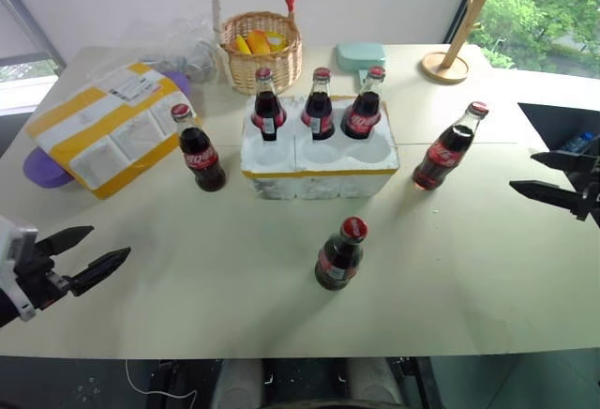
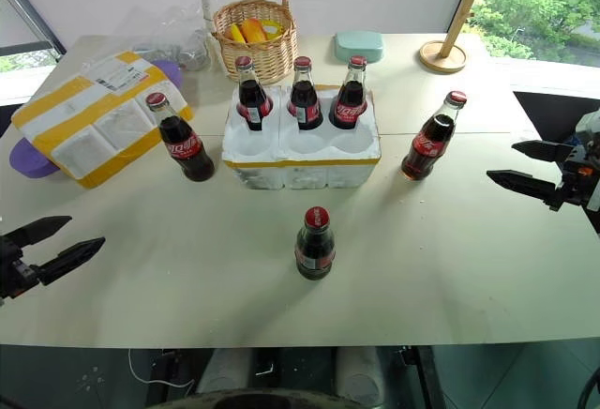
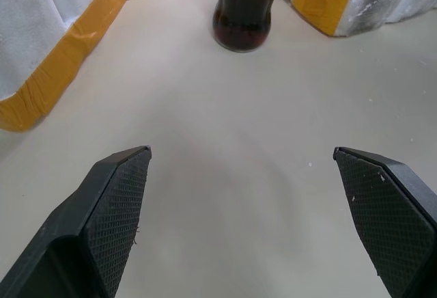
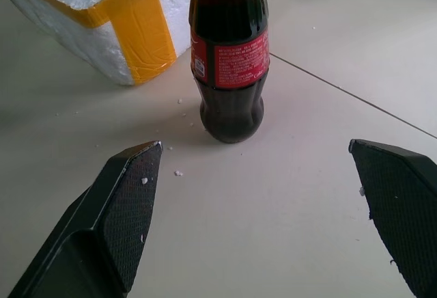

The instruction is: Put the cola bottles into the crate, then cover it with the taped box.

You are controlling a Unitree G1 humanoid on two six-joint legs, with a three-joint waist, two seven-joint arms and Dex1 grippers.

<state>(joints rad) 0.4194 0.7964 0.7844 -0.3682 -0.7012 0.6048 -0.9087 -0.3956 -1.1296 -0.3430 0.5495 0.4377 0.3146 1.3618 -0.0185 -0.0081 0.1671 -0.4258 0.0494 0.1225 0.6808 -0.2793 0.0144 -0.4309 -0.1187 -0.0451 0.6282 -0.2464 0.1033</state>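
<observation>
Right wrist view | right claw [image 4: 256,175] apart, left claw [image 3: 242,175] apart, both empty | bottle [image 4: 230,59] judged glass, slippery, fragile, best gripped at label.

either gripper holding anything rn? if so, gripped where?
Nothing held. Left gripper and right gripper are both open, over bare table.
</observation>
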